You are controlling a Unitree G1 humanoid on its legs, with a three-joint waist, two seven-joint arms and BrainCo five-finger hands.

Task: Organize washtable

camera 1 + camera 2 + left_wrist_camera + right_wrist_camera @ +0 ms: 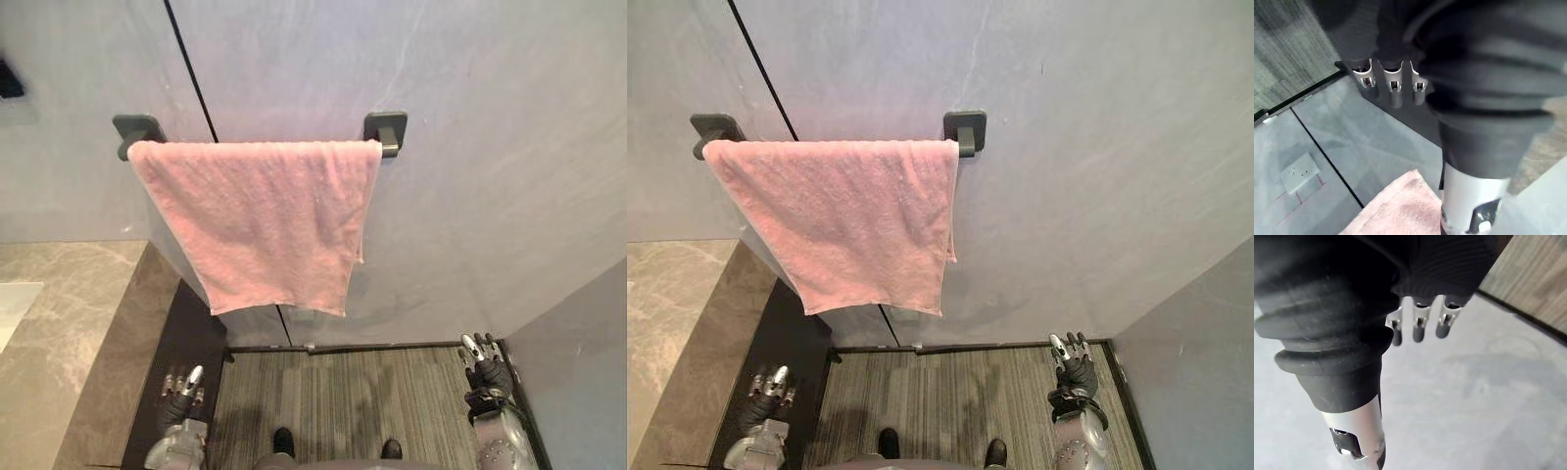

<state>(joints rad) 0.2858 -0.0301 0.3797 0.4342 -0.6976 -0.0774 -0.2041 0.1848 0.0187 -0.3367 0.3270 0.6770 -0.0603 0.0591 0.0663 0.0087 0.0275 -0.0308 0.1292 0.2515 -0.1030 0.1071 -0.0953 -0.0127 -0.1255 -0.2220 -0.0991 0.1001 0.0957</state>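
Observation:
A pink towel (260,220) hangs spread over a dark wall bar, between its two brackets (385,129), with one lower corner drooping further than the other. A corner of the towel (1400,208) also shows in the left wrist view. The washtable's beige-brown marble top (69,333) lies at the lower left. My left hand (183,392) hangs low beside the dark side of the washtable, fingers (1393,83) relaxed and holding nothing. My right hand (487,370) hangs low at the right near the wall, its fingers (1418,325) straight and empty.
The washtable's dark side panel (186,333) stands close to my left hand. A white basin edge (15,304) shows at the far left. Grey walls close in ahead and on the right (578,372). Striped wood floor (343,401) lies below. A wall socket (1300,171) sits low on the wall.

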